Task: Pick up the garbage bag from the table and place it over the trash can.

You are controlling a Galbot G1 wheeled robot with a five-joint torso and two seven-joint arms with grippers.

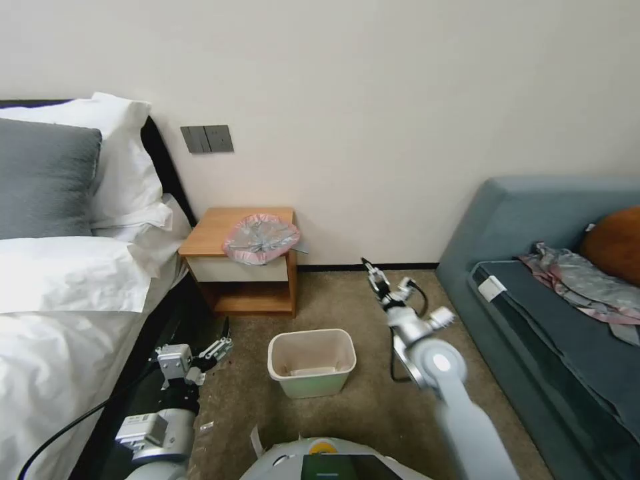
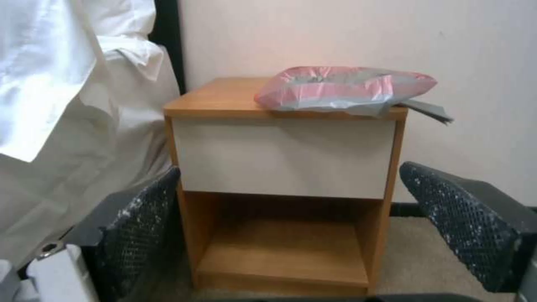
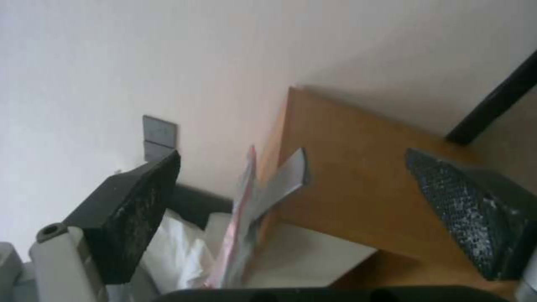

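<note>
The garbage bag (image 1: 261,238) lies crumpled on the right half of the table (image 1: 212,235), grey-silver with a pink rim, one corner hanging past the right edge. On the carpet in front of the table stands the cream trash can (image 1: 311,363) with nothing over its rim. My left gripper (image 1: 225,341) hangs low beside the bed, left of the can, open and facing the table (image 2: 280,155) and the garbage bag (image 2: 341,88). My right gripper (image 1: 371,269) is raised to the table's right, open, pointing at the garbage bag's (image 3: 246,209) overhanging edge and the table's side (image 3: 358,176).
A bed with white pillows (image 1: 67,267) fills the left, close to my left arm. A blue-grey sofa (image 1: 553,313) with another garbage bag on it stands on the right. The wall (image 1: 400,100) rises behind the table. Open carpet (image 1: 353,300) lies between table, can and sofa.
</note>
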